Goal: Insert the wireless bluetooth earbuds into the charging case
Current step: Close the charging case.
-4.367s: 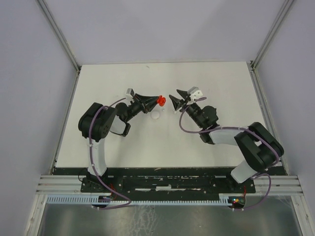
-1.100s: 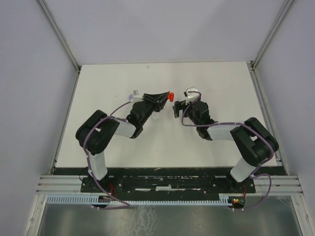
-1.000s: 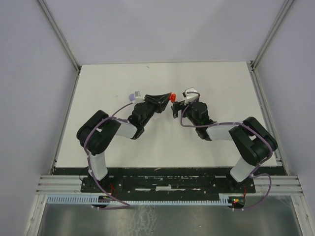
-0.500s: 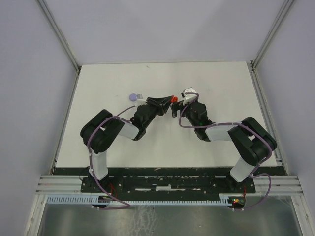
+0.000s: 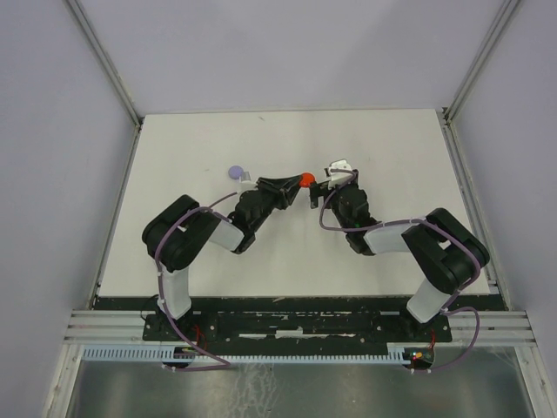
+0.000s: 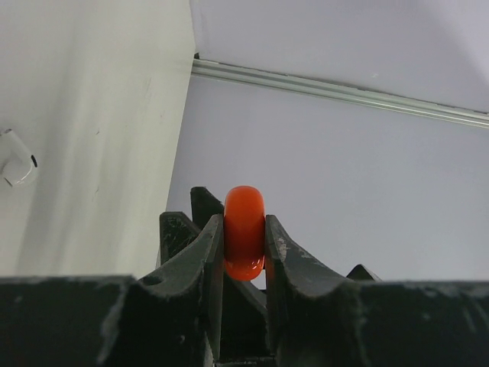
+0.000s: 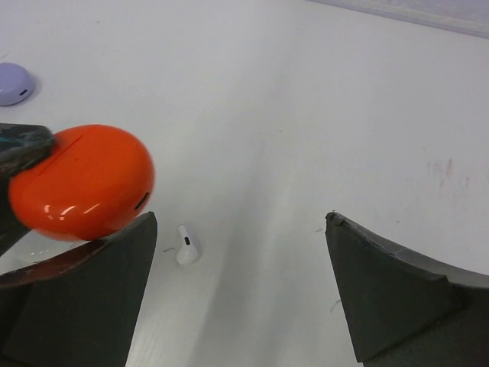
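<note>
My left gripper (image 6: pixel 244 222) is shut on a round red charging case (image 6: pixel 244 229), held edge-on above the table; from above, the case (image 5: pixel 305 179) sits at the tip of the left fingers. My right gripper (image 7: pixel 239 218) stands open facing it, its left finger just under the red case (image 7: pixel 80 182), nothing between the jaws. One white earbud (image 7: pixel 186 246) lies on the table below the right jaws; the left wrist view shows the earbud (image 6: pixel 15 159) at its left edge. The arms hide it in the top view.
A lavender round case (image 5: pixel 235 171) lies on the white table (image 5: pixel 392 148) behind the left wrist; the right wrist view has the case (image 7: pixel 11 82) at far left. Grey walls (image 5: pixel 52 131) enclose the table on three sides.
The left gripper has carried the red case a little nearer and to the right, meeting the right gripper's tips. The left wrist has moved off the lavender case, uncovering it.
</note>
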`<state>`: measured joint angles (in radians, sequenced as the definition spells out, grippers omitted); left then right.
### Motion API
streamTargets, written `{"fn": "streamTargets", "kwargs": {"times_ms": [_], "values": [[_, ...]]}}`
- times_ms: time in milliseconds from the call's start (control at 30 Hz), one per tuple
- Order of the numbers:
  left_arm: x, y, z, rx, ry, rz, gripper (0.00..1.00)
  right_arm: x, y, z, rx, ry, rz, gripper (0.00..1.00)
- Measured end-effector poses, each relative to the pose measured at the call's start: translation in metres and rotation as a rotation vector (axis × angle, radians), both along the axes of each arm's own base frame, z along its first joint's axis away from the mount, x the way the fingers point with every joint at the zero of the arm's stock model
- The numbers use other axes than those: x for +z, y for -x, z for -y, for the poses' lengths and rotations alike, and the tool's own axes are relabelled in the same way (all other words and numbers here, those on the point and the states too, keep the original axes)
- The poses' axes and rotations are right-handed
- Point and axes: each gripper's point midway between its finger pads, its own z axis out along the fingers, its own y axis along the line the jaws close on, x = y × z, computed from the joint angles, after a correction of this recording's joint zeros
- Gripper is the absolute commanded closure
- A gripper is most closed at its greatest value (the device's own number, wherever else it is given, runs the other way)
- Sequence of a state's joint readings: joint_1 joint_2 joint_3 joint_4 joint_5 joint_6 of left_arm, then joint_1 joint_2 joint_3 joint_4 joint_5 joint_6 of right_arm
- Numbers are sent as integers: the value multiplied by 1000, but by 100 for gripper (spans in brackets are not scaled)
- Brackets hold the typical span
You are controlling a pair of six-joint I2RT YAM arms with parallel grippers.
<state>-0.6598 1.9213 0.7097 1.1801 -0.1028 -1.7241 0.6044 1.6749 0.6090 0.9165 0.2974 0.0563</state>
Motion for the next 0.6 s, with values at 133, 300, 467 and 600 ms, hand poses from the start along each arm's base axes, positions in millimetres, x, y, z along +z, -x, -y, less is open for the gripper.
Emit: {"fn": "streamTargets", "kwargs": {"times_ms": [133, 300, 467, 600], "values": [[-6, 3, -3, 1, -2, -14, 97, 0, -1, 13, -50, 22, 10, 1], [-4, 0, -12, 4, 7, -3, 97, 12, 1, 30, -122, 23, 25, 1], [-10, -21, -49, 33, -39, 15, 97, 20, 3, 48, -203, 14, -52, 0], [-19, -40, -87, 73, -153, 23, 97, 39, -6, 48, -230, 2, -104, 0]]}}
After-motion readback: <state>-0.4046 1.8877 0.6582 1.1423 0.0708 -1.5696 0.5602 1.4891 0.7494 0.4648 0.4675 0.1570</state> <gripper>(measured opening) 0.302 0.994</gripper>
